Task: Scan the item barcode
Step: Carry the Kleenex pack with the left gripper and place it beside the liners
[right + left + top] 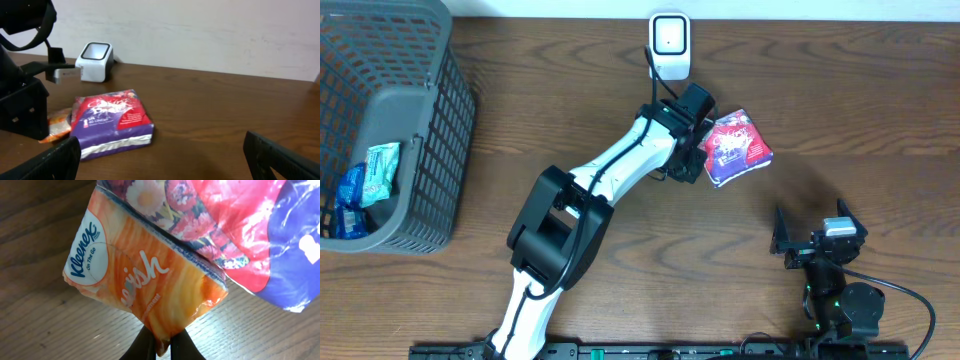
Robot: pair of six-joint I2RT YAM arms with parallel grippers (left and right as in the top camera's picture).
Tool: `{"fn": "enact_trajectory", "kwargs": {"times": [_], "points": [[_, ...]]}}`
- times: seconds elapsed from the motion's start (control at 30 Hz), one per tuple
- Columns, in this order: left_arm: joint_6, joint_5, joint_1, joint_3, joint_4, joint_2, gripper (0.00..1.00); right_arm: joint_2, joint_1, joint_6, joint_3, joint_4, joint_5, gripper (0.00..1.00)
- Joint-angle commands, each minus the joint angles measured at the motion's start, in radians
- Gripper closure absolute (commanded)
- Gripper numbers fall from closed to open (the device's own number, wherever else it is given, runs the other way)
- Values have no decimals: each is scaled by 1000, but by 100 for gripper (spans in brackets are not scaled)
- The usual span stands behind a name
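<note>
There are two separate packs: an orange Kleenex pack next to a red and purple flowered pack. The flowered pack lies on the wooden table just right of the left arm's tip. My left gripper is shut on a corner of the orange pack, and in the overhead view the left gripper sits at the flowered pack's left edge. The white scanner stands at the table's back edge, behind the packs. My right gripper rests open near the front right, apart from the packs. No barcode shows.
A grey mesh basket stands at the far left, with blue and teal packets inside. A pale wall rises behind the scanner. Bare wood table lies right of the packs.
</note>
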Motion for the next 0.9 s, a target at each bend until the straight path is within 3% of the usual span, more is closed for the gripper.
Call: {"fn": "enact_trajectory", "kwargs": {"times": [0.0, 0.07, 0.1, 0.13, 0.2, 0.23, 0.53, 0.87], "points": [[-9, 14, 10, 4, 2, 7, 92, -4, -3, -13, 0, -4, -5, 1], [-10, 15, 19, 12, -3, 0, 90, -4, -3, -13, 0, -4, -5, 1], [-10, 15, 25, 17, -9, -7, 83, -4, -3, -13, 0, -4, -5, 1], [-10, 15, 30, 21, -12, -15, 71, -4, -3, -13, 0, -4, -5, 1], [-9, 15, 43, 27, -17, -45, 37, -4, -3, -13, 0, -4, -5, 1], [-9, 14, 49, 27, -17, -60, 32, -4, -3, -13, 0, -4, -5, 1], [-10, -45, 186, 27, -17, -308, 26, -4, -3, -13, 0, -4, -5, 1], [-10, -254, 589, 27, -9, -648, 25, -4, -3, -13, 0, -4, -5, 1]]}}
